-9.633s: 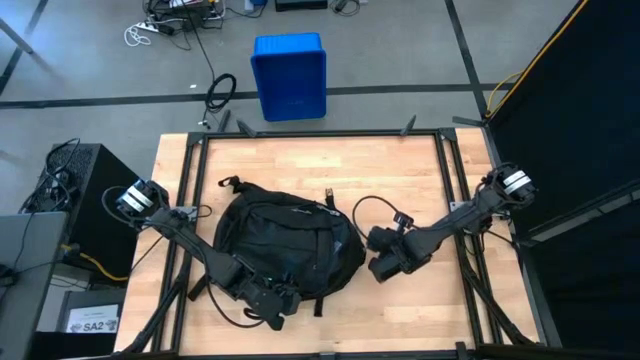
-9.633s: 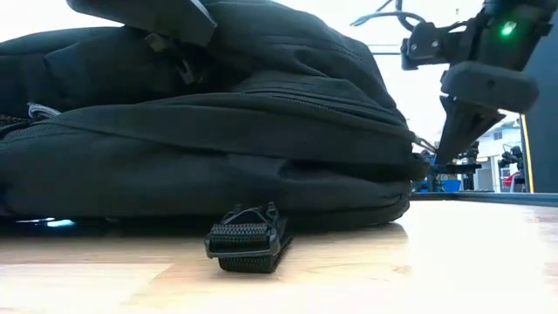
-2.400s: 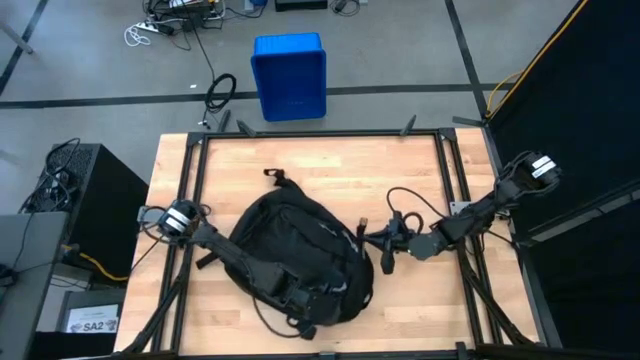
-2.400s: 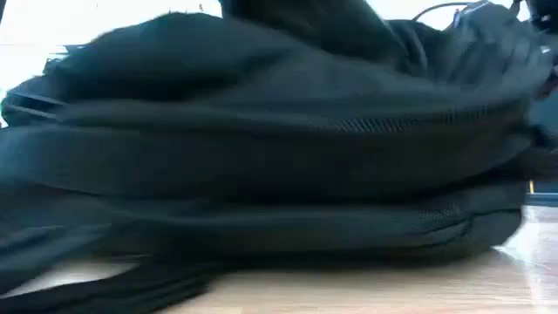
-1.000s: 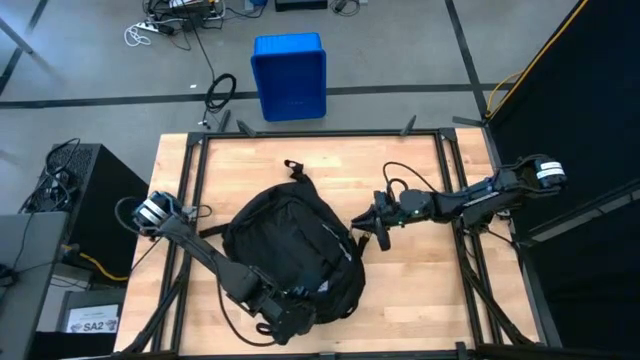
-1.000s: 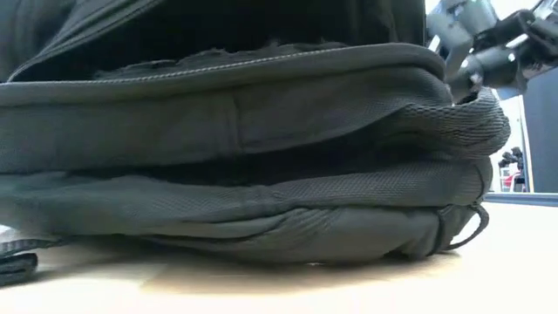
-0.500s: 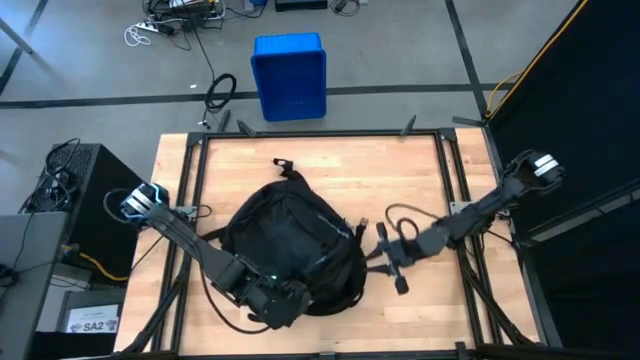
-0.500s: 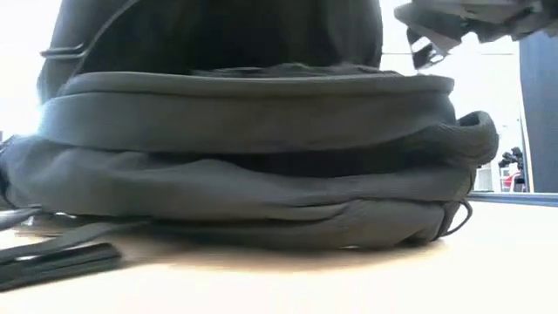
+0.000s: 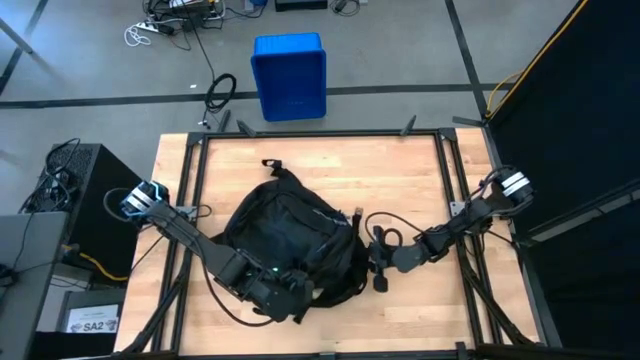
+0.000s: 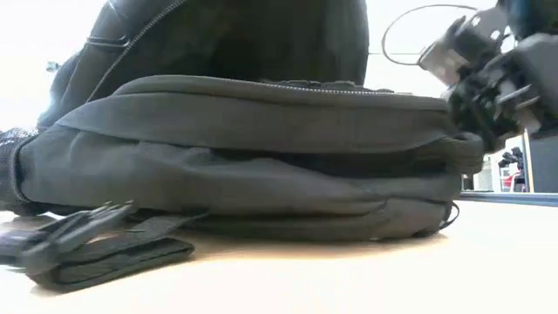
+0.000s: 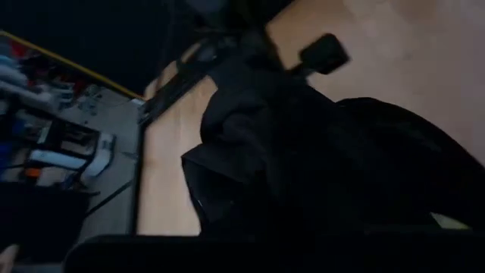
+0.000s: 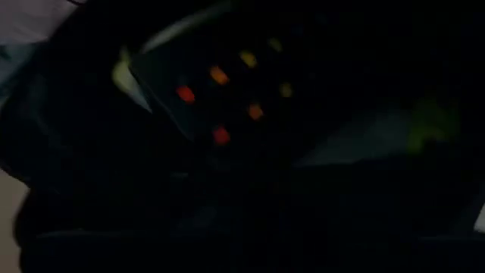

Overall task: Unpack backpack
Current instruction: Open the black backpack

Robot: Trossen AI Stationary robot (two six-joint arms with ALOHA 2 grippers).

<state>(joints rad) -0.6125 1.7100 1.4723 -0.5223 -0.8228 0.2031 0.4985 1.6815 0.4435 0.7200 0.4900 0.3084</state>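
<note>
Backpack (image 9: 290,245) lies between both pincers, touching them.

Backpack (image 9: 290,240) matt black woven cloth; table (image 9: 420,180) pale smooth wood.

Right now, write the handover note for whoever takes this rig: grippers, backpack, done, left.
Left gripper: shut, at the near edge of the backpack; what it grips cannot be seen.
Right gripper: pressed against the backpack's right side; its fingers cannot be made out.
Backpack: lying flat mid-table, a loose strap with buckle trailing at the front.
Done: nothing unpacked is visible on the table.
Left: take the open backpack's contents out. The blue bin sits on the floor beyond the table.
</note>
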